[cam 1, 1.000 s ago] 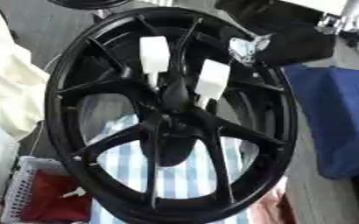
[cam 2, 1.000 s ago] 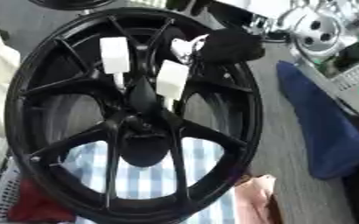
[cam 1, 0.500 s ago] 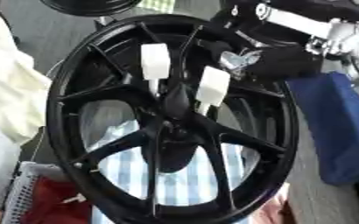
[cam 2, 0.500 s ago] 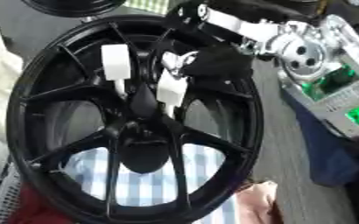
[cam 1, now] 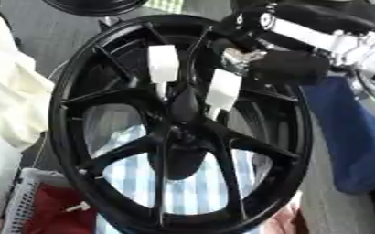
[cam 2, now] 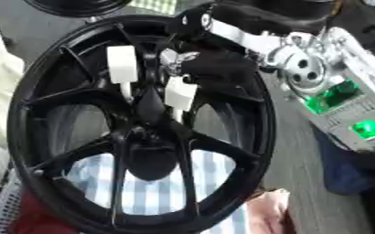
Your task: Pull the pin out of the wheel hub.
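Note:
A large black spoked wheel hub (cam 1: 62, 114) stands tilted and fills most of both views. Two white pins stick out of the spokes above its centre: one on the left (cam 1: 163, 64) and one on the right (cam 1: 222, 89). My right hand (cam 1: 291, 66), black with silver parts, comes in from the upper right. It hovers just above and to the right of the right pin's top end, and I cannot see whether it touches the pin. My left hand shows in no view.
A blue-and-white checked cloth (cam 1: 190, 183) lies under the wheel. A white basket (cam 1: 23, 205) holding something red sits at the lower left, and pale fabric (cam 1: 7, 91) lies on the left. A blue bag (cam 1: 355, 137) lies to the right. Another black wheel (cam 1: 94, 4) sits at the top.
My right hand has hardly moved and is still near the top of the right pin. Both pins stay in place.

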`<state>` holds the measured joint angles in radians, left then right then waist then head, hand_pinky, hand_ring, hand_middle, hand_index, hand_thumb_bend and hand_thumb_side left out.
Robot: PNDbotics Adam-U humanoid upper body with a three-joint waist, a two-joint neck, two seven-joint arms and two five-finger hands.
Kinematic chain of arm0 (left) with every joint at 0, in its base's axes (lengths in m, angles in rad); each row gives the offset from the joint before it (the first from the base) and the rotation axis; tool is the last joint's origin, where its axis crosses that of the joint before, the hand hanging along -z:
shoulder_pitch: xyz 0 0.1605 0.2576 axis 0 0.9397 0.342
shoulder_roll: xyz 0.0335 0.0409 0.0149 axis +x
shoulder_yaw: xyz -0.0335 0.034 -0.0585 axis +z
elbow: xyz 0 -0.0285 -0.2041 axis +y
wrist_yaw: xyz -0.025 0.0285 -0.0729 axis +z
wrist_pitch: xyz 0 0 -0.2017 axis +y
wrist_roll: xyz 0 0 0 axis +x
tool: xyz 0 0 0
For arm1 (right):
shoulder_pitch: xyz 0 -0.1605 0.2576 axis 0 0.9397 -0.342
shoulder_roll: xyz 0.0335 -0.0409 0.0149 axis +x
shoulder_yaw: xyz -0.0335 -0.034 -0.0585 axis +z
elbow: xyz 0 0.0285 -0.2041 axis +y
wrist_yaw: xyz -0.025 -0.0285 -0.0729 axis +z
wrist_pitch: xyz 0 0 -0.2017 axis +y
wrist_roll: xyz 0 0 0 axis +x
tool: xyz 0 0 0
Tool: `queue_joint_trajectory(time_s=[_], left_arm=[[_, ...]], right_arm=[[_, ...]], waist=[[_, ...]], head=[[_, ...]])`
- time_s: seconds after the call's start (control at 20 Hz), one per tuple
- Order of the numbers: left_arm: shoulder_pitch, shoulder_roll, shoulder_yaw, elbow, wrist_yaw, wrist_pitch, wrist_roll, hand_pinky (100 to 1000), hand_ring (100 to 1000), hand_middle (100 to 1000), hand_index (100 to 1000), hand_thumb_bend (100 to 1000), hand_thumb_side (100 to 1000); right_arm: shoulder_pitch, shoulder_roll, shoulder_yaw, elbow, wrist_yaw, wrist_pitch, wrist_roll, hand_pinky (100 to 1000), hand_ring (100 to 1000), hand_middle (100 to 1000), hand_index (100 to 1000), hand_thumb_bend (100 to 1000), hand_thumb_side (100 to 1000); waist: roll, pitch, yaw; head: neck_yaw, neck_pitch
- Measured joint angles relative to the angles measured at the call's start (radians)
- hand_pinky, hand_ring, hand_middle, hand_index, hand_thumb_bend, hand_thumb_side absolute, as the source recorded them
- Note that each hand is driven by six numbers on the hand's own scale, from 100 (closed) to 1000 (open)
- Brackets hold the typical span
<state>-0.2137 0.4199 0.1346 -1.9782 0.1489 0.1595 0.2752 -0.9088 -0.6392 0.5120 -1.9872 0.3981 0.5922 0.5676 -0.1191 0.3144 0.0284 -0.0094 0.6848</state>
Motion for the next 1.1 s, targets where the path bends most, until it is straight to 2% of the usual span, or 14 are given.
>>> queue_joint_trajectory(time_s=[0.05, 0.1, 0.15, 0.2, 0.6, 0.8, 0.85, 0.9, 1.1], left_arm=[[0.002, 0.0, 0.001, 0.0, 0.0, 0.0, 0.0, 609, 817, 597, 726, 109, 845], [0.003, 0.0, 0.002, 0.0, 0.0, 0.001, 0.001, 609, 817, 597, 726, 109, 845], [0.004, 0.0, 0.004, 0.0, 0.0, 0.002, 0.002, 609, 817, 597, 726, 109, 845], [0.005, 0.0, 0.005, 0.0, -0.001, 0.002, 0.002, 609, 817, 597, 726, 109, 845], [0.02, -0.007, 0.012, 0.0, -0.005, 0.006, 0.009, 609, 817, 597, 726, 110, 846], [0.021, -0.007, 0.015, 0.0, -0.008, 0.007, 0.012, 609, 815, 597, 726, 109, 847], [0.022, -0.007, 0.016, 0.0, -0.008, 0.007, 0.012, 609, 814, 597, 726, 109, 847], [0.022, -0.007, 0.017, 0.0, -0.008, 0.007, 0.012, 609, 814, 597, 726, 111, 848], [0.022, -0.007, 0.017, 0.0, -0.009, 0.008, 0.013, 609, 814, 597, 726, 110, 848]], right_arm=[[-0.003, 0.001, 0.0, 0.0, -0.019, 0.002, -0.002, 895, 882, 862, 928, 100, 516], [-0.007, 0.001, 0.0, 0.0, -0.037, 0.003, -0.002, 896, 884, 864, 927, 100, 437], [-0.009, 0.001, 0.0, 0.0, -0.054, 0.005, -0.002, 898, 885, 865, 924, 100, 274], [-0.013, 0.001, 0.001, 0.0, -0.069, 0.006, 0.0, 899, 887, 866, 923, 100, 205], [-0.014, -0.007, 0.02, 0.0, -0.092, 0.018, 0.019, 902, 889, 864, 916, 100, 251], [-0.003, -0.015, 0.034, 0.0, -0.072, 0.019, 0.031, 903, 894, 865, 916, 100, 263], [0.001, -0.017, 0.037, 0.0, -0.065, 0.019, 0.035, 903, 894, 865, 915, 100, 214], [0.004, -0.017, 0.04, 0.0, -0.057, 0.018, 0.038, 904, 895, 867, 915, 100, 261], [0.013, -0.017, 0.047, 0.0, -0.034, 0.01, 0.046, 909, 903, 873, 914, 100, 254]], waist=[[0.0, 0.0, -0.001], [0.0, 0.0, -0.003], [0.0, 0.0, -0.006], [0.0, 0.0, -0.009], [-0.001, 0.0, -0.024], [-0.006, 0.0, -0.03], [-0.007, 0.0, -0.031], [-0.008, 0.0, -0.031], [-0.011, 0.0, -0.032]], head=[[0.0, 0.0], [0.001, 0.0], [0.002, 0.0], [0.004, 0.0], [0.018, -0.001], [0.026, 0.0], [0.026, 0.0], [0.027, 0.0], [0.029, 0.0]])
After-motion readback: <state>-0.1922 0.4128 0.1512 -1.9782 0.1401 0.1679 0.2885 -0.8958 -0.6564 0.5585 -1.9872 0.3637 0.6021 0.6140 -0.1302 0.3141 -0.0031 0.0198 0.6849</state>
